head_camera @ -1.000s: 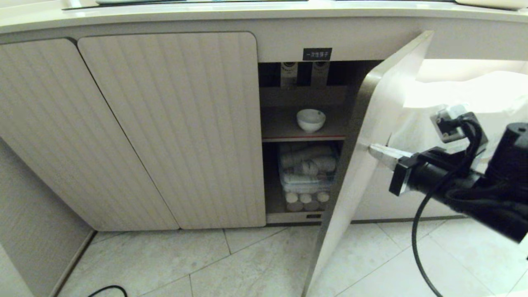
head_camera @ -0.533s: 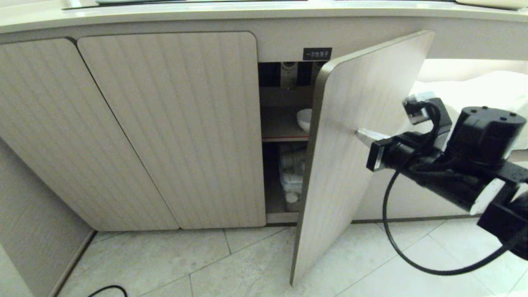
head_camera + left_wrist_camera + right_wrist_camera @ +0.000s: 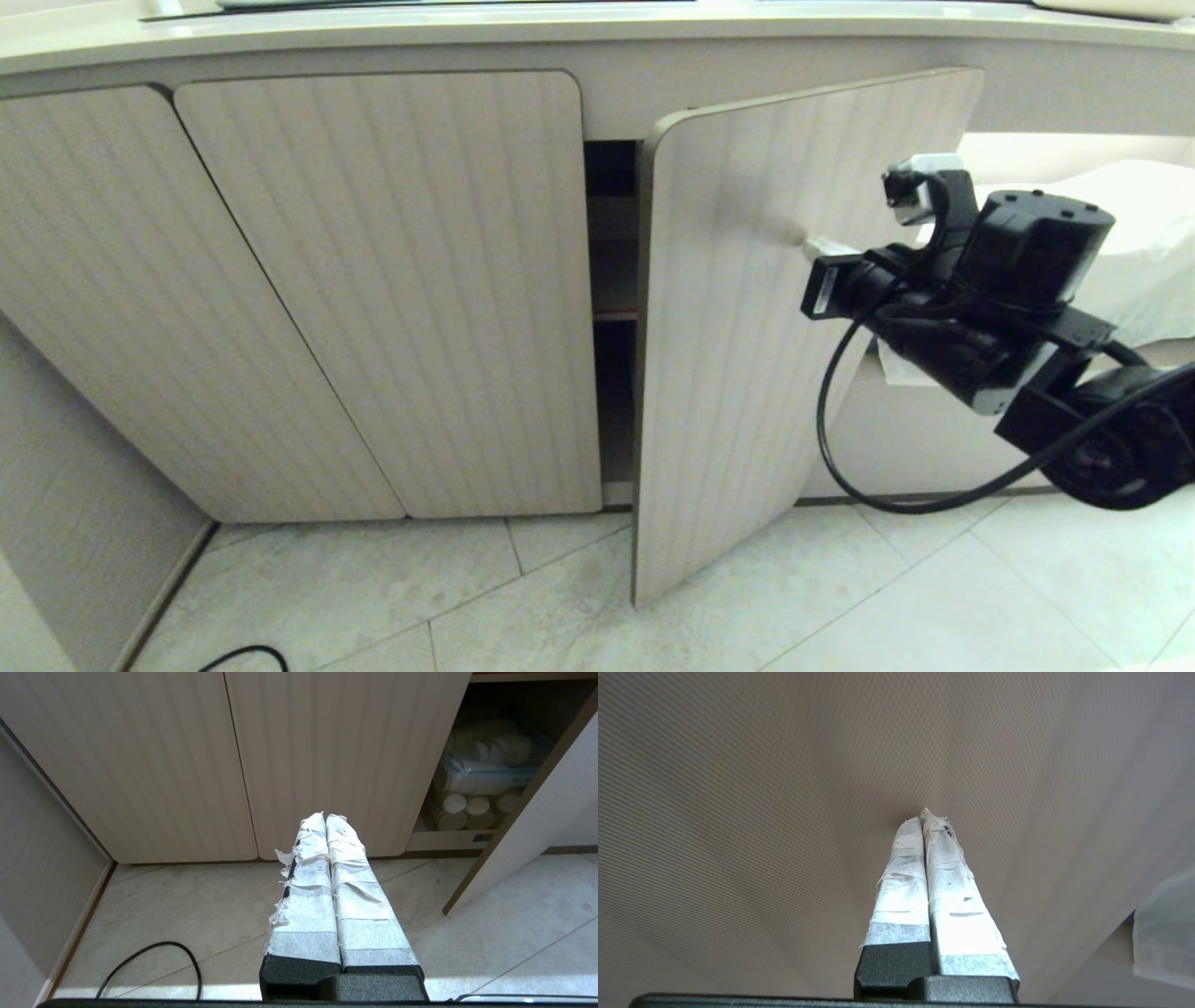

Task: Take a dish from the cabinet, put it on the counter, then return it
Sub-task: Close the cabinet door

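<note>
I have the right gripper at about three o'clock in the head view, its taped fingers clenched together with nothing between them, tips pressed flat against the outer face of the cabinet door. The left gripper hangs low by the floor, also clenched and empty, parked; from its camera I see cups on the bottom shelf.

The door stands ajar, a dark gap left at its free edge, toward nine o'clock from my fingertips. I judge this to be the closing push. To do it well, I want the tips square to the ribbed panel and well out from the hinge, pushing slowly along the door's arc so they don't skid off, and easing off as the edge meets the frame of the cabinet.

The dish is hidden from every camera; I can't confirm its place. The counter runs across twelve o'clock.
</note>
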